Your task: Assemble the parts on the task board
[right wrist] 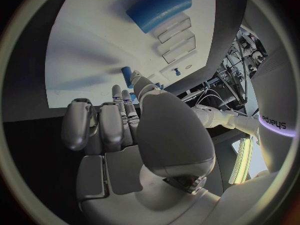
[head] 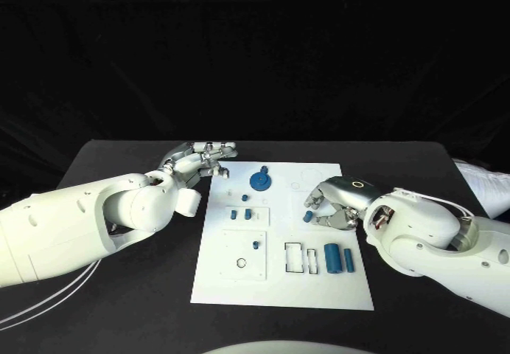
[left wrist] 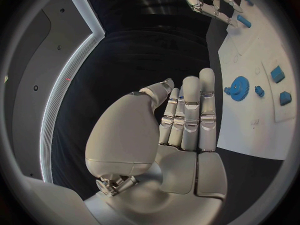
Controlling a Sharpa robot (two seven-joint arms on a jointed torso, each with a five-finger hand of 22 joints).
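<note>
Blue peg [head: 307,217]: standing upright between the right hand's [head: 332,205] open fingertips, on the task board's [head: 319,291] right half. Long axis near vertical. Left hand [head: 197,161]: open, empty, beside the board's far-left corner, farther off.

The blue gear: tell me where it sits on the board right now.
In the head view the blue gear lies at the far end of the task board, between the left hand and the right hand.

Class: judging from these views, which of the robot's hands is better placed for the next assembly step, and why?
Probably the right hand: it is close around a small blue part on the task board. The left hand is empty at the board's far corner.
</note>
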